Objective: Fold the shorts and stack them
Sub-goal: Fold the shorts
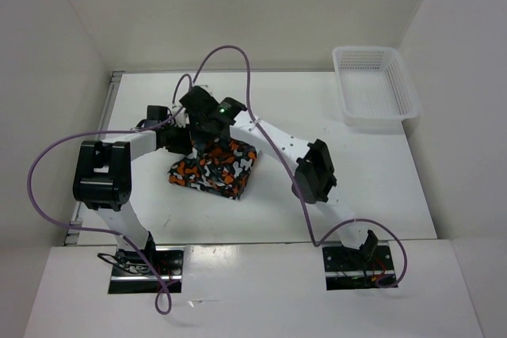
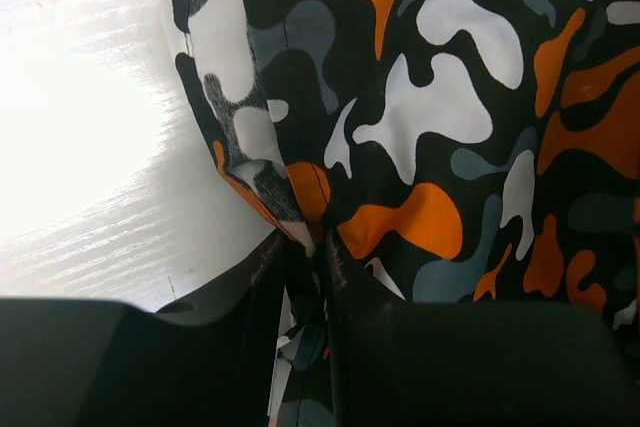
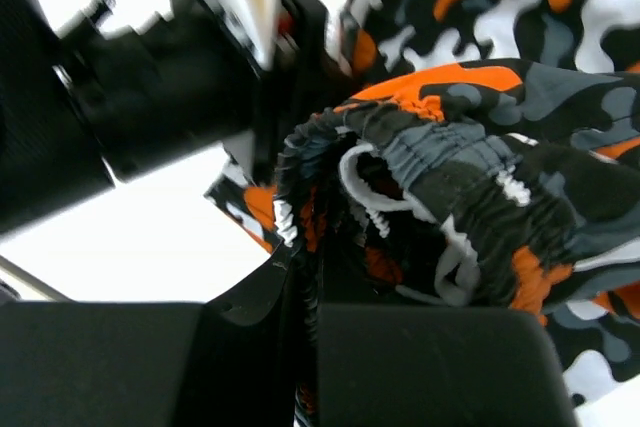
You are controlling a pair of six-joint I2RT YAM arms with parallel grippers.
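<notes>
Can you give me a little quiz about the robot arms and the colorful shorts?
1. Fill in: the white basket sits at the table's far ___ corner.
2. True or false: the shorts lie inside the basket.
3. Of the left gripper and right gripper, how many pinch the shorts? A none, B one, C both.
Key: 1 right; 2 false; 3 C.

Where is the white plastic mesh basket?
In the top view, the white plastic mesh basket sits at the far right corner of the table, apart from the camouflage-print shorts.
</notes>
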